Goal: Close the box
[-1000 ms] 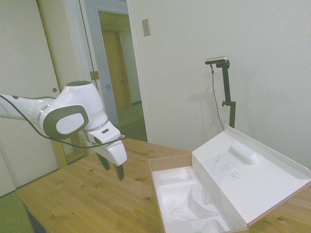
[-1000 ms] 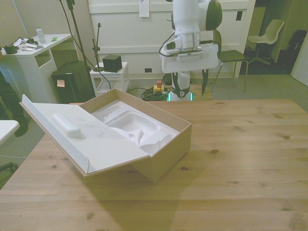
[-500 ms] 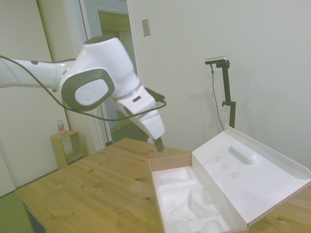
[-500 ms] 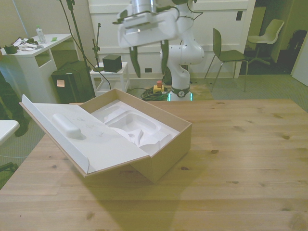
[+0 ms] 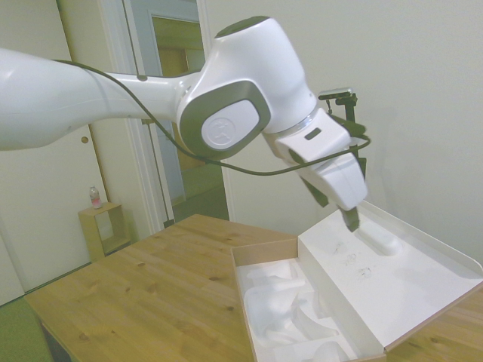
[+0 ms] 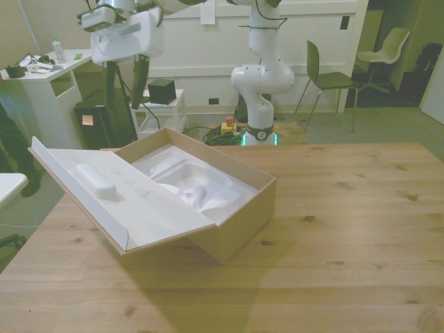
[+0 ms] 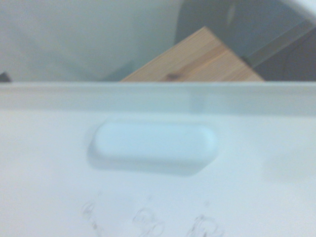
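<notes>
We see the box (image 6: 236, 208) sitting open on the bench (image 6: 347, 229), lid (image 6: 132, 201) swung out and tilted up toward the front view's left. The hand (image 6: 123, 87) hangs above the lid w/ air between them, fingers apart. On the lid's inner face, an oblong bump (image 7: 155, 144) sticks up near the raised outer rim (image 7: 158, 98), which stands as a low wall. Box walls ring a moulded white insert (image 5: 290, 317). Bench to the front view's right of the box is bare wood, wide open for a pass. Nothing lies btw lid and tray.
</notes>
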`<state>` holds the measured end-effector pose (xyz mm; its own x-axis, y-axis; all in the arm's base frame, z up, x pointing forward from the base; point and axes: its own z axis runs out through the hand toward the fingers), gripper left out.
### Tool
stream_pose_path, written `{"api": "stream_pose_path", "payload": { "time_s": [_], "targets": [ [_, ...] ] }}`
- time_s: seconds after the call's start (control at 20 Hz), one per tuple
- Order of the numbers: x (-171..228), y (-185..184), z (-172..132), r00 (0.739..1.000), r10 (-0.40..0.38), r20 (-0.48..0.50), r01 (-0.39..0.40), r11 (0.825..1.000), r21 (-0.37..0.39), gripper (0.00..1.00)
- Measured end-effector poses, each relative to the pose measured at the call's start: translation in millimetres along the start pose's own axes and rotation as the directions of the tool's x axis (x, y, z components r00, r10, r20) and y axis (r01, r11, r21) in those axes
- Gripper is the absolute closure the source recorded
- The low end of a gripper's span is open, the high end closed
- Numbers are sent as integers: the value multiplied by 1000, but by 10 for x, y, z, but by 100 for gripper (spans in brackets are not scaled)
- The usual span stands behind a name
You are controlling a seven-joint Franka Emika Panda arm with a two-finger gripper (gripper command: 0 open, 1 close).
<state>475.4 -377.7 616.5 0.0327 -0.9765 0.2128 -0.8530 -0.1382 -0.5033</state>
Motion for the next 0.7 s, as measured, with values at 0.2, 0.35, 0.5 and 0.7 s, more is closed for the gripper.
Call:
{"api": "stream_pose_path", "payload": {
  "time_s": [0.2,0.35,0.5,0.7],
  "targets": [
    [403,-10,72,998,35,-48,-35,999,12,0],
    [650,-46,128,996,44,-75,-42,999,26,0],
    [811,-111,189,995,48,-86,-45,998,33,0],
    [995,-157,326,994,51,-100,-49,998,29,0]
  ]
}}
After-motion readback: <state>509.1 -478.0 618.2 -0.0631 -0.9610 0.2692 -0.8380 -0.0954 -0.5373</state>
